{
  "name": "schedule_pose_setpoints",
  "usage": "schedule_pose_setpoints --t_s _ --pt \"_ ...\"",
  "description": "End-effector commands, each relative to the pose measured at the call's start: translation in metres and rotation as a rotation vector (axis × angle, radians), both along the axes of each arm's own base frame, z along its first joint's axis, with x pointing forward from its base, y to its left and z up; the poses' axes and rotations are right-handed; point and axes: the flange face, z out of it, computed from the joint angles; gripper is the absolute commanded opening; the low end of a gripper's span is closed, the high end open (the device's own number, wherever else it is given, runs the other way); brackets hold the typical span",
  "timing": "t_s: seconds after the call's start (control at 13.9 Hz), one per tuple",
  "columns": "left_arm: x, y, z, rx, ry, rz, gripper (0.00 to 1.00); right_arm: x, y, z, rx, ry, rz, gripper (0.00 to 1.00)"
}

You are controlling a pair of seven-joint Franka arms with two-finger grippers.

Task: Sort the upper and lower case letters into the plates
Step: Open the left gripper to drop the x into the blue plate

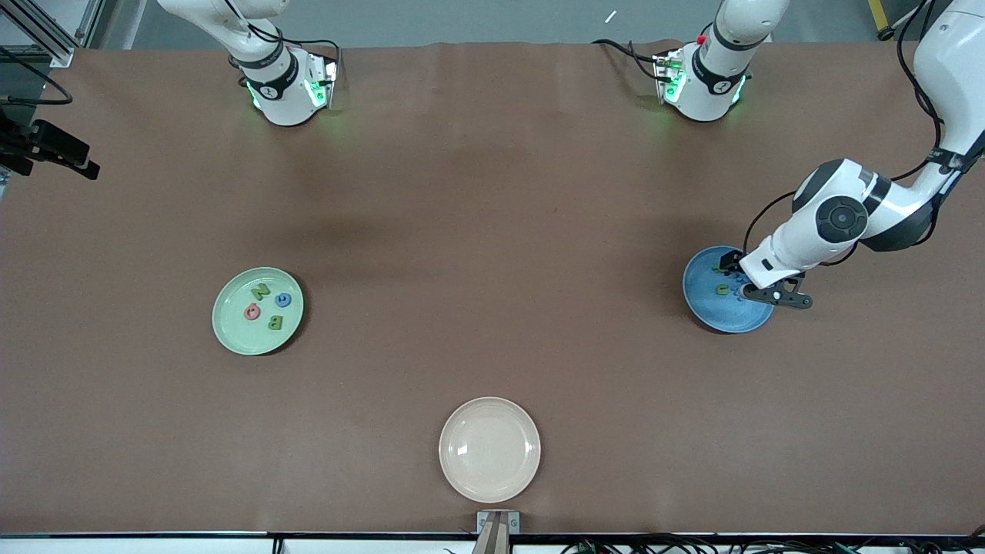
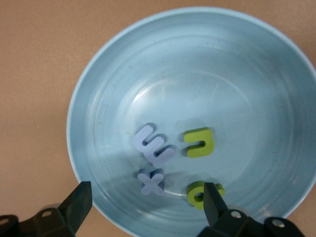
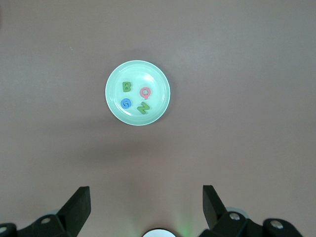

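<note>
The sky blue plate (image 1: pixel 712 312) lies toward the left arm's end of the table. In the left wrist view this plate (image 2: pixel 197 59) holds the blue m (image 2: pixel 154 145), green u (image 2: pixel 199 142), blue x (image 2: pixel 150 181) and green p-like letter (image 2: pixel 198 193). My left gripper (image 1: pixel 737 278) hangs low over it, open and empty (image 2: pixel 147 197). The mint green plate (image 1: pixel 231 335) holds the green N (image 1: pixel 260 292), blue G (image 1: pixel 283 300), pink Q (image 1: pixel 252 311) and green B (image 1: pixel 275 322). My right gripper (image 3: pixel 145 197) is open and empty, high above the table; the front view shows it at the far left edge.
An empty cream-beige plate (image 1: pixel 489 449) lies near the table's front edge, in the middle. The two arm bases (image 1: pixel 286 88) (image 1: pixel 704 85) stand along the table's edge farthest from the front camera. The right wrist view shows the mint plate (image 3: pixel 148 74) from far above.
</note>
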Motion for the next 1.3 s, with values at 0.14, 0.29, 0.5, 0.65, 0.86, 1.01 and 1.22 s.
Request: schedule_pose_setpoints --t_s 0.14,0.29,0.5,0.65,0.86,1.01,1.22 --pt "0.017 0.007 0.019 -0.014 -0.026 0.049 0.99 -0.001 0.000 0.000 -0.002 -0.032 0.016 1.00" --pt "0.037 -0.019 0.043 -0.009 0.009 0.052 0.99 -0.001 0.000 -0.002 -0.003 -0.029 0.027 1.00" --pt "0.066 -0.061 0.076 -0.049 0.093 0.124 0.99 -0.001 -0.001 -0.002 -0.005 -0.032 0.044 1.00" --pt "0.078 -0.082 0.092 -0.069 0.149 0.130 0.99 0.000 -0.003 -0.002 -0.006 -0.040 0.056 1.00" --pt "0.082 -0.118 0.099 -0.103 0.181 0.168 0.99 0.003 -0.003 -0.002 -0.006 -0.039 0.056 1.00" --pt "0.080 -0.135 0.094 -0.132 0.200 0.172 0.99 0.003 -0.004 -0.002 -0.007 -0.038 0.056 1.00" --pt "0.076 -0.157 0.104 -0.113 0.166 0.202 0.99 0.003 -0.004 -0.001 -0.028 -0.040 0.088 1.00"
